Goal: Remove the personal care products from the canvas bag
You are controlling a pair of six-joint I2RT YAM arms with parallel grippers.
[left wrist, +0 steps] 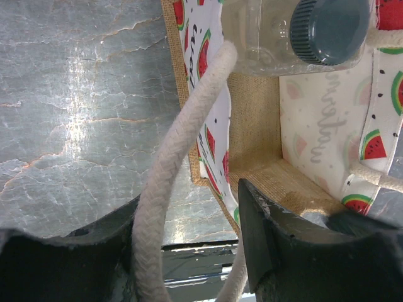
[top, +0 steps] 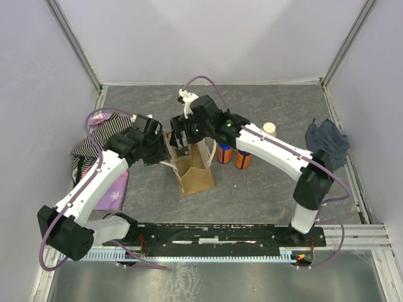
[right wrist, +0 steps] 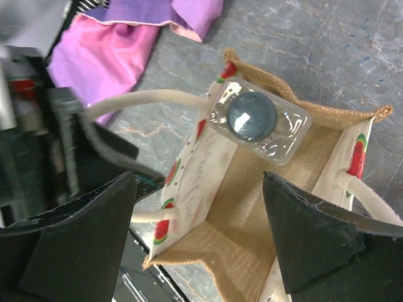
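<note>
The canvas bag (top: pixel 195 176) stands open mid-table. Inside it stands the clear square bottle with a dark cap (right wrist: pixel 258 119), in a far corner; it also shows in the left wrist view (left wrist: pixel 271 38). My right gripper (right wrist: pixel 200 179) is open, hovering over the bag's mouth (top: pixel 182 139). My left gripper (left wrist: pixel 189 207) is open at the bag's left side (top: pixel 162 150), with a cream handle (left wrist: pixel 164 182) running between its fingers against the left one. Two orange-and-blue bottles (top: pixel 225 153) (top: pixel 243 158) and a cream bottle (top: pixel 269 129) stand right of the bag. The amber bottle is out of view.
Striped cloth (top: pixel 104 132) and purple cloth (top: pixel 116 189) lie left of the bag; the purple also shows in the right wrist view (right wrist: pixel 126 44). A blue-grey cloth (top: pixel 327 141) lies at the right wall. Walls enclose the table.
</note>
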